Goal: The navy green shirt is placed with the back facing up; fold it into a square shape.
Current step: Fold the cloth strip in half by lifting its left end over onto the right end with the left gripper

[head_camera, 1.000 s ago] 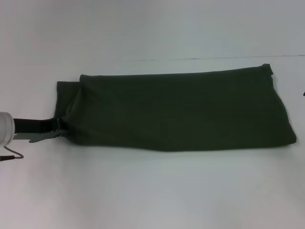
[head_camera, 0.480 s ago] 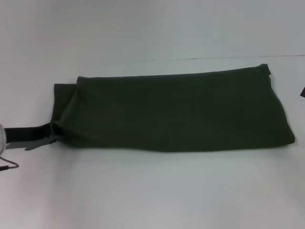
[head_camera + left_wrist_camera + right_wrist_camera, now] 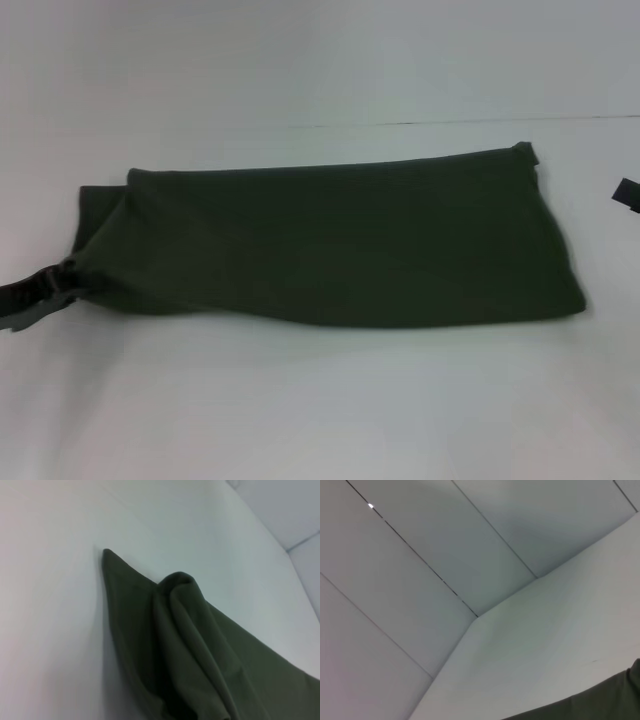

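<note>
As the whole band has slid left across the desk (image 3: 320, 400) since a second ago, the shirt (image 3: 330, 245) reads as being dragged, not folded. Desk: white, plain, carrying only the shirt. Shirt: already narrowed to a long dark olive strip, lying left to right across the middle, far edge fairly straight, near edge sagging a little toward the right end. Plain side up, no lettering showing. Left end bunched and puckered where it is gripped; left wrist view shows the cloth (image 3: 185, 645) gathered into soft ridges with one flat corner trailing on the desk.

Left gripper (image 3: 62, 278): at the left edge, low on the desk, jaws pinching the shirt's near-left corner. It has drawn back leftward, taking the cloth with it.

Right gripper (image 3: 626, 192): only a dark sliver at the right edge, clear of the shirt; jaws cannot be judged.

Judgement: strip is being repositioned; crosswise folds into a square not yet begun.
</note>
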### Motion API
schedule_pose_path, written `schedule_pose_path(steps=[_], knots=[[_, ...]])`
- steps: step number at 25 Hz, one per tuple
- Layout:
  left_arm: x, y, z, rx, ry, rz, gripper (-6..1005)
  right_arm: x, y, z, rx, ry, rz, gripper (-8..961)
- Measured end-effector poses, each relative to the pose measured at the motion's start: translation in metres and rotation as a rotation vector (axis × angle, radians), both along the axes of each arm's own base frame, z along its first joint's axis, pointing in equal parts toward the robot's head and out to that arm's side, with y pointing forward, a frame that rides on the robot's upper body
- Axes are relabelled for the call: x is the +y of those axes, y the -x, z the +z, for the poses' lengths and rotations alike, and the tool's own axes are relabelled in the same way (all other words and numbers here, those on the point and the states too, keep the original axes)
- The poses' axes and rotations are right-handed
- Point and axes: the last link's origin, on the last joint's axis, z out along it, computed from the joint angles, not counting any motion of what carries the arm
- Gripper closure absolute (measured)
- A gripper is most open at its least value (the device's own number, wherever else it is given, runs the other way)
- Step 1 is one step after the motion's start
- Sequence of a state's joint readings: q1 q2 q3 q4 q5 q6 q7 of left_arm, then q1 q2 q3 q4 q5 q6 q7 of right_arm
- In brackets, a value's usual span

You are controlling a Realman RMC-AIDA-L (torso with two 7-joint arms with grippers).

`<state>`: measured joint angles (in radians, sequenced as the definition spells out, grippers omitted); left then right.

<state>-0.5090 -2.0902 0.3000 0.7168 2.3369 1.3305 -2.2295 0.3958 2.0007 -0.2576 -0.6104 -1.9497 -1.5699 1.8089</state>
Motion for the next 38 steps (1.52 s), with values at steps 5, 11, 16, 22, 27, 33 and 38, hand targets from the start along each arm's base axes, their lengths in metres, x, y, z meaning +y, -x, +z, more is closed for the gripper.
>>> schedule_pose_path(steps=[5, 11, 16, 22, 27, 33, 38], knots=[[-0.011, 0.017, 0.014, 0.007, -0.062, 0.037, 902, 0.003, 0.005, -0.006, 0.011, 0.004, 0.007, 45], [-0.029, 0.035, 0.030, 0.047, -0.100, 0.079, 903, 0.009, 0.008, -0.011, 0.019, 0.004, 0.004, 45], [-0.044, 0.050, 0.046, 0.064, -0.149, 0.130, 904, 0.015, 0.013, -0.013, 0.016, 0.005, 0.013, 45], [-0.065, 0.066, 0.061, 0.079, -0.198, 0.192, 905, 0.022, 0.017, -0.014, 0.015, 0.007, 0.022, 45], [-0.069, 0.061, 0.062, 0.031, -0.200, 0.166, 904, 0.024, 0.018, -0.012, 0.008, 0.005, 0.028, 45], [-0.042, -0.006, 0.054, -0.209, -0.178, -0.158, 904, 0.016, 0.013, -0.010, 0.002, 0.004, 0.030, 45], [-0.001, -0.085, 0.006, -0.363, -0.073, -0.429, 905, 0.005, 0.006, -0.006, -0.008, -0.003, 0.034, 45]])
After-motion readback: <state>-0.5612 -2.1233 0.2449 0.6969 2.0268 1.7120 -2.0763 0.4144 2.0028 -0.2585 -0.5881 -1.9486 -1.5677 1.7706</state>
